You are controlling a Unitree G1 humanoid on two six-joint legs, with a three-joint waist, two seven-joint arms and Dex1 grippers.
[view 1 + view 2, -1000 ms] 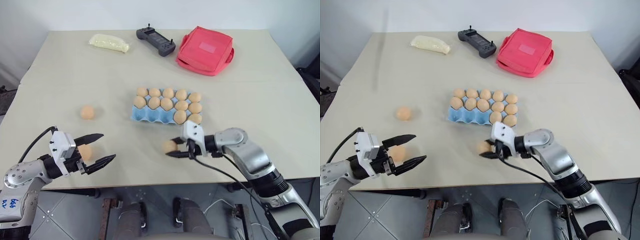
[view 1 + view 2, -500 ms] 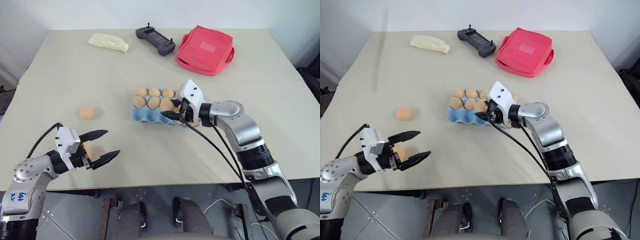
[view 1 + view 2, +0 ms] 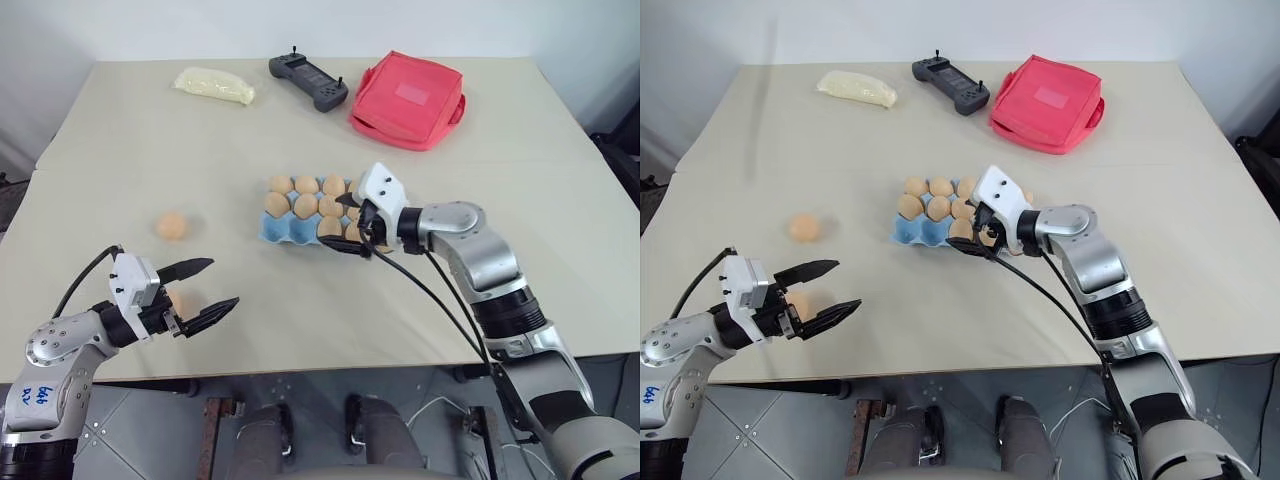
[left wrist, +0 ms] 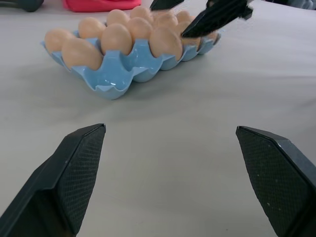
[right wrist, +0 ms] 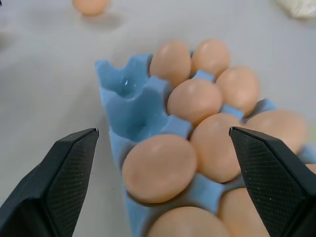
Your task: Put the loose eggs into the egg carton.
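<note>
Right pincer [image 3: 350,222] spread wide, empty, over the blue carton's [image 3: 285,229] near row, egg just seated below. Left pincer [image 3: 205,290] also wide, straddling one loose egg [image 3: 175,300]. Risk: withdrawing fingers clip the carton and shift it.

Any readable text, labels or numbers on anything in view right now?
Handwritten blue marks on the left arm's casing: too small to read.
Red bag: a plain patch with no readable print.
Controller, yellow packet, egg carton, eggs: no text visible.
</note>
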